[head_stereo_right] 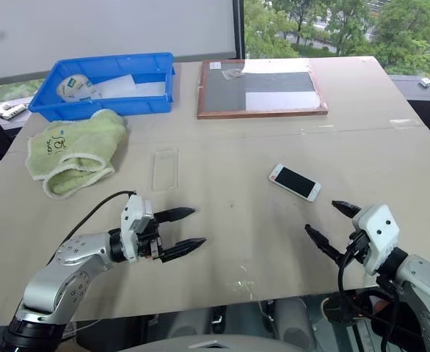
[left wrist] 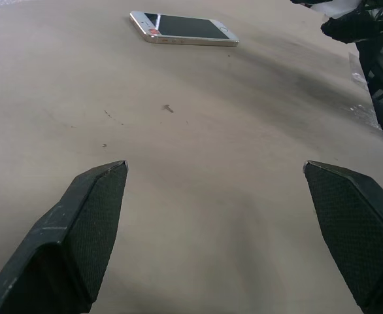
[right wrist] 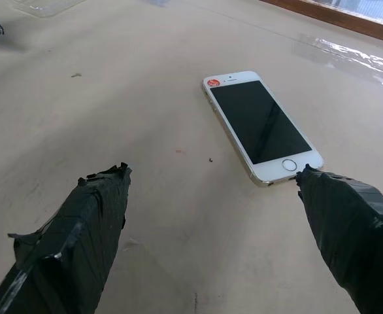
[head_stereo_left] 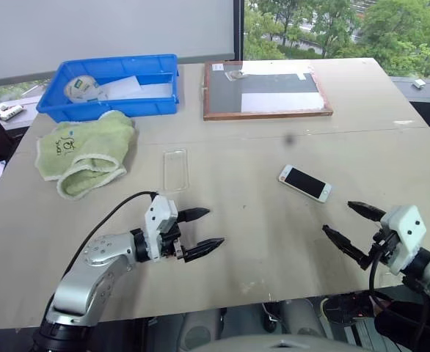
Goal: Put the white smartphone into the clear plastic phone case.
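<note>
Blue bin (head_stereo_left: 112, 103), green towel (head_stereo_left: 86, 154), framed board (head_stereo_left: 266, 92).

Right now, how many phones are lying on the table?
1: the white smartphone lies screen-up on the table's right half, ahead of the right gripper.

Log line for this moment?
phone: screen-up on table, untouched | case: empty | left pincer: open | right pincer: open
</note>
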You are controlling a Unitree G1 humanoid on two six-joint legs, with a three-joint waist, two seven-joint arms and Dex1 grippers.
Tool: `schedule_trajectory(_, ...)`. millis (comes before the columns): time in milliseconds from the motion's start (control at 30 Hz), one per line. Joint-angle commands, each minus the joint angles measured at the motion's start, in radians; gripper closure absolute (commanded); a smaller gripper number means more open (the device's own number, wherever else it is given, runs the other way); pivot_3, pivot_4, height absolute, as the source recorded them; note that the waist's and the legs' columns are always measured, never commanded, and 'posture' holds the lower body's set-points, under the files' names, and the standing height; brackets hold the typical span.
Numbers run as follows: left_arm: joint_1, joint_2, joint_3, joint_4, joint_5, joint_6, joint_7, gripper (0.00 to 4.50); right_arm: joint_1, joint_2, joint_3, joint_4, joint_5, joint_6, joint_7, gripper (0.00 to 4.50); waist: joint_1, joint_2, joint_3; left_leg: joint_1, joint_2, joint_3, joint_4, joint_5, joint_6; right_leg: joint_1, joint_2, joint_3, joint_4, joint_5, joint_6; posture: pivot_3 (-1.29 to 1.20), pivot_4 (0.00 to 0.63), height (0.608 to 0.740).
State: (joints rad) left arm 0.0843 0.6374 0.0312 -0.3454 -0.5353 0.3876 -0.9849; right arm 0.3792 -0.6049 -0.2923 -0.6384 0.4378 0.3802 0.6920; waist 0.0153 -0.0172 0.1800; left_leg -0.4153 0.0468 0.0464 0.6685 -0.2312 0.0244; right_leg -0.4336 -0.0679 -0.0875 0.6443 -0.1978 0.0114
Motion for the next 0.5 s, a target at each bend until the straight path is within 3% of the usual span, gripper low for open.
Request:
schedule_trajectory(33,-0.035,-0.025,0.032,0.014,-0.015,-0.011,0.033,0.00,-0.023,0.003,-0.016,-0.038,0.016,-0.035,-0.001,0.04,0.000,0.000,0.000,0.000,0.000,0.000,0.000,0.000,0.000,0.000,0.000,0.000,0.000,0.000,0.000,0.00,0.150,0.740)
schedule_trajectory(267,-0.251,-0.110,0.159,0.151,-0.109,0.130,0.227,0.00,-0.138,0.020,0.040,-0.155,0.141,-0.003,0.003,0.04,0.000,0.000,0.000,0.000,-0.001,-0.002,0.001,0.000,0.000,0.001,0.002,0.000,0.000,0.000,0.000,0.00,0.150,0.740)
schedule_trajectory(400,-0.335,0.021,0.114,0.231,-0.015,0.147,0.156,0.00,-0.143,-0.043,0.057,-0.231,0.252,0.044,0.059,0.04,-0.001,-0.001,0.000,-0.001,-0.003,-0.001,0.000,0.000,0.000,0.000,0.004,0.001,-0.001,0.000,0.001,0.00,0.150,0.740)
schedule_trajectory(500,-0.467,0.151,0.069,0.434,0.051,-0.004,-0.098,0.00,-0.151,-0.108,0.067,-0.236,0.252,0.047,0.110,0.04,0.001,-0.001,0.000,-0.001,-0.002,0.001,-0.001,0.000,0.000,0.000,0.005,0.002,-0.002,0.000,0.001,0.00,0.150,0.740)
